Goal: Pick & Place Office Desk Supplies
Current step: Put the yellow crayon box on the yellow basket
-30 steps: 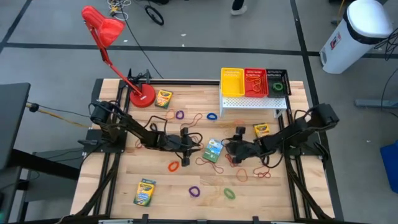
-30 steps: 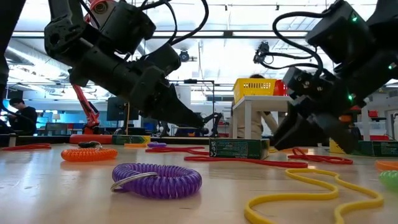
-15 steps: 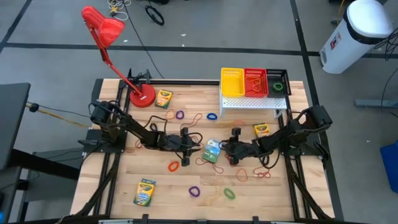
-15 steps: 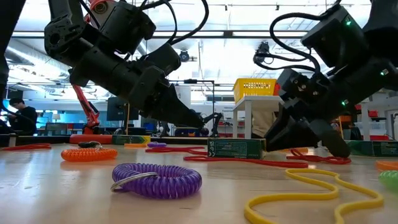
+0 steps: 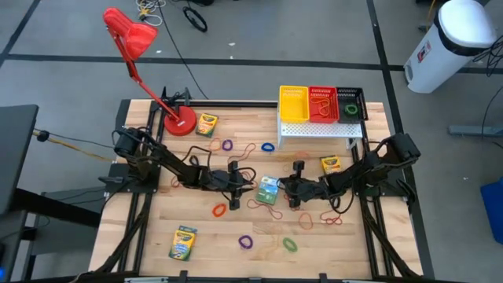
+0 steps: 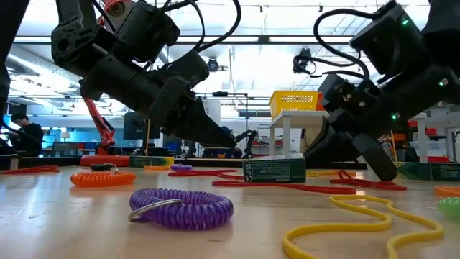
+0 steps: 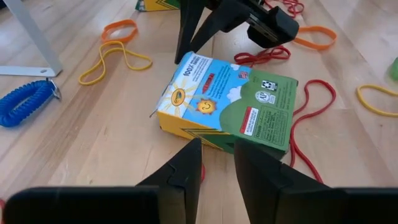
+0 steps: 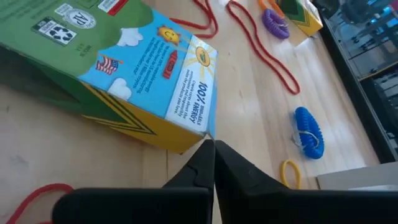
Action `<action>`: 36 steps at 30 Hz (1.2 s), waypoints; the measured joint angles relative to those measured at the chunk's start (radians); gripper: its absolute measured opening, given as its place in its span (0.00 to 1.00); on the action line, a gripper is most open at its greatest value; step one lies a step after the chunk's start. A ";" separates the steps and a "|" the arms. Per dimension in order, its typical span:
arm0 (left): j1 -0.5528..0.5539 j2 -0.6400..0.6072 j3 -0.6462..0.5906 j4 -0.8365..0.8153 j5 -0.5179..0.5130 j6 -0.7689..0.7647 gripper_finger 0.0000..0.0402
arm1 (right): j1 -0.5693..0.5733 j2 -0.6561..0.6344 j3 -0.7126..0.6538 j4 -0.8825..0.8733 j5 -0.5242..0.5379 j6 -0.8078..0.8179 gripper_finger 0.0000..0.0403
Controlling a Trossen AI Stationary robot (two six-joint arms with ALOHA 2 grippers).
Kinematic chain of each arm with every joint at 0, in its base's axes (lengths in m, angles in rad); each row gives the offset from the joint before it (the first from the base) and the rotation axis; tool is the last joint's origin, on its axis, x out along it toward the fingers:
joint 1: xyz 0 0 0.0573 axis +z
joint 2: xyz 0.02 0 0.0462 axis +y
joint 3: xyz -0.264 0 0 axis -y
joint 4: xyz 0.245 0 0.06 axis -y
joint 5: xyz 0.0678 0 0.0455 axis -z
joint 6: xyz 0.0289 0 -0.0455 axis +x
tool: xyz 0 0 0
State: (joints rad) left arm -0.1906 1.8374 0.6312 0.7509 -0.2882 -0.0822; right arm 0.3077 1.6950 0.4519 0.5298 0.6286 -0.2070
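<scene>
Centrally, the crayon box (image 5: 269, 189) lies flat on the table (image 5: 204, 236) between both claws; the right gripper (image 5: 286, 189), clenched, touches its yellow corner; the left gripper (image 5: 253, 187), slightly parted, sits just beside it.

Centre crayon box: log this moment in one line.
centre crayon box: flat on table, ungripped | left gripper: beside it, slightly open | right gripper: shut, at its opposite edge | baskets: on riser
</scene>
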 joint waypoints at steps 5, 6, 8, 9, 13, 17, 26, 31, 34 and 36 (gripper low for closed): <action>-0.017 0.000 0.000 0.000 -0.046 0.000 0.26 | 0.033 -0.045 0.000 -0.003 0.055 0.007 0.01; -0.022 -0.001 0.000 0.000 -0.060 0.000 0.26 | 0.038 -0.056 0.000 -0.002 0.065 0.006 0.01; -0.031 -0.007 0.000 -0.001 -0.079 -0.001 0.26 | 0.049 -0.080 0.000 -0.004 0.080 -0.003 0.01; -0.033 -0.007 0.000 0.005 -0.080 -0.006 0.26 | 0.055 -0.088 0.000 -0.002 0.088 -0.016 0.01; -0.033 -0.014 0.000 0.002 -0.057 -0.046 0.26 | 0.083 -0.116 0.006 -0.005 0.135 -0.086 0.01; -0.023 -0.014 0.000 0.002 0.035 -0.115 0.28 | 0.123 -0.118 0.040 -0.007 0.201 -0.198 0.01; -0.009 0.030 0.000 0.153 0.175 -0.253 0.53 | 0.193 -0.118 0.091 -0.002 0.310 -0.324 0.02; -0.009 0.170 0.013 0.335 0.174 -0.301 0.65 | 0.203 -0.118 0.091 -0.002 0.334 -0.306 0.02; -0.009 0.267 0.045 0.485 0.162 -0.322 0.68 | 0.205 -0.118 0.091 0.003 0.340 -0.306 0.02; -0.009 0.320 0.072 0.572 0.141 -0.326 0.69 | 0.206 -0.118 0.091 0.014 0.340 -0.306 0.02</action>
State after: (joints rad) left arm -0.1993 2.1576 0.7036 1.3232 -0.1469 -0.4086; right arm 0.5135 1.5768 0.5426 0.5437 0.9690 -0.5132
